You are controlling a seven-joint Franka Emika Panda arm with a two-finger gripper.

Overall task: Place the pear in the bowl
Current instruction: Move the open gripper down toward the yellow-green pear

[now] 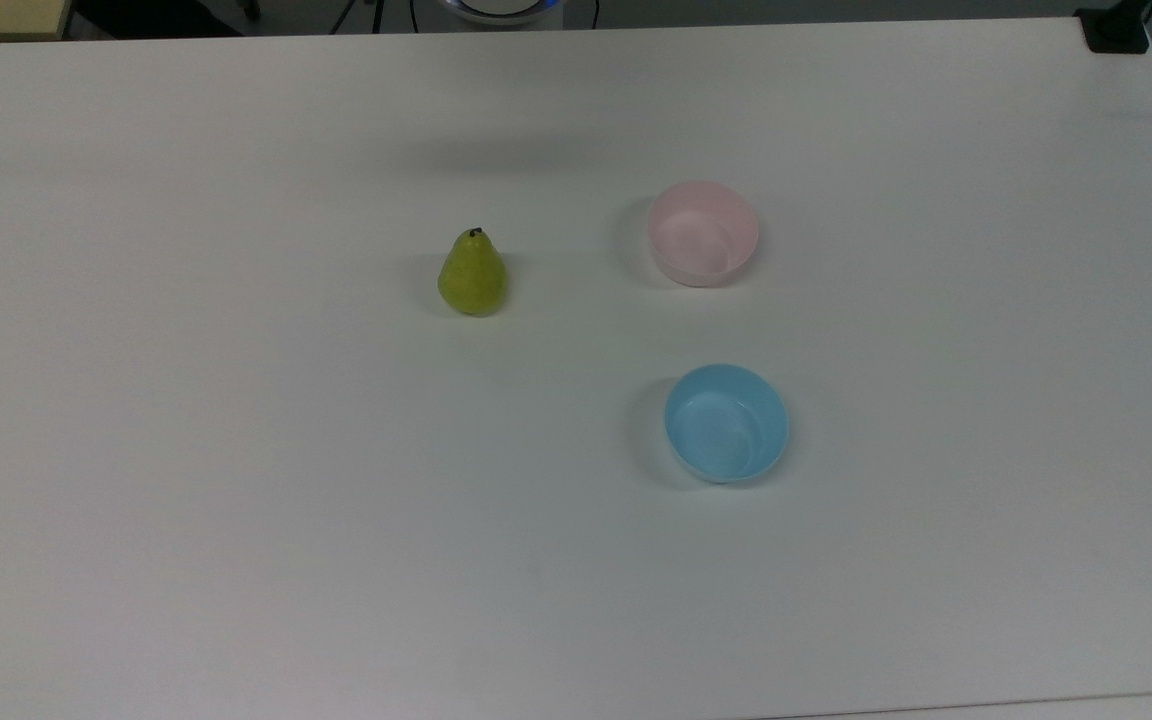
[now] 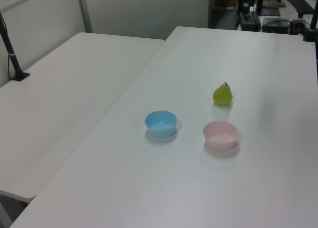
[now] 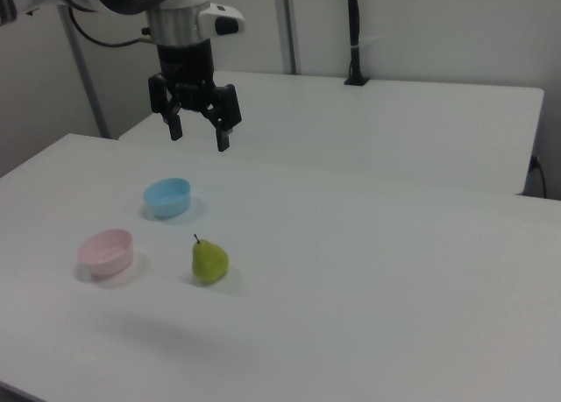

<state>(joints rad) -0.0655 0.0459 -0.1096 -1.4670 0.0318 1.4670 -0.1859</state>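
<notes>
A yellow-green pear (image 1: 473,275) with a short dark stem stands upright on the white table, left of both bowls in the top view; it is also the pear (image 2: 223,94) in the left view and the pear (image 3: 209,260) in the right view. The pale pink bowl (image 1: 703,233) is empty, seen again as the bowl (image 2: 220,135) and the bowl (image 3: 106,250). In the right view my gripper (image 3: 199,134) hangs open high above the table, well above the pear, with nothing between its fingers.
An empty light blue bowl (image 1: 726,422) sits near the pink one, also the blue bowl (image 2: 161,123) and the blue bowl (image 3: 167,196). A second white table (image 2: 59,104) adjoins mine. A black pole mount (image 1: 1116,30) stands at the table's corner.
</notes>
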